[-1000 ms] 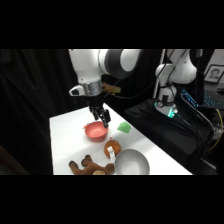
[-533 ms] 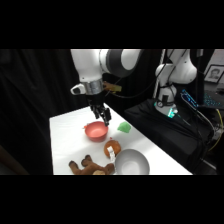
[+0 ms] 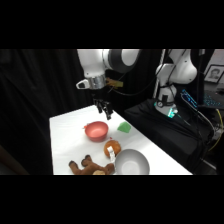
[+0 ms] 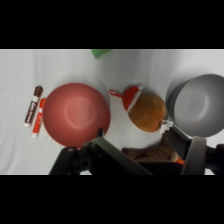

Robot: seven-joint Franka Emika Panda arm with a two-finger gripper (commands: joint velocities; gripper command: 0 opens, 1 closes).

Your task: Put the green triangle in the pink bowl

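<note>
The green triangle (image 3: pixel 124 127) lies on the white table just right of the pink bowl (image 3: pixel 96 130). My gripper (image 3: pixel 105 112) hangs above the table, over the bowl's far right rim and left of the triangle, holding nothing. In the wrist view the pink bowl (image 4: pixel 76 114) fills the left middle, and only a sliver of the green triangle (image 4: pixel 102 52) shows at the top edge. The gripper (image 4: pixel 152 155) is open, its two fingers (image 4: pixel 112 152) rising wide apart from the bottom.
A larger grey bowl (image 3: pixel 132 162) stands near the table's front. A brown plush toy (image 3: pixel 90 166) lies left of it and a brown round object (image 3: pixel 112 148) behind it. Two markers (image 4: pixel 35 107) lie beside the pink bowl.
The gripper has drifted slightly to the right, from over the pink bowl toward the green triangle. Nothing on the table has moved.
</note>
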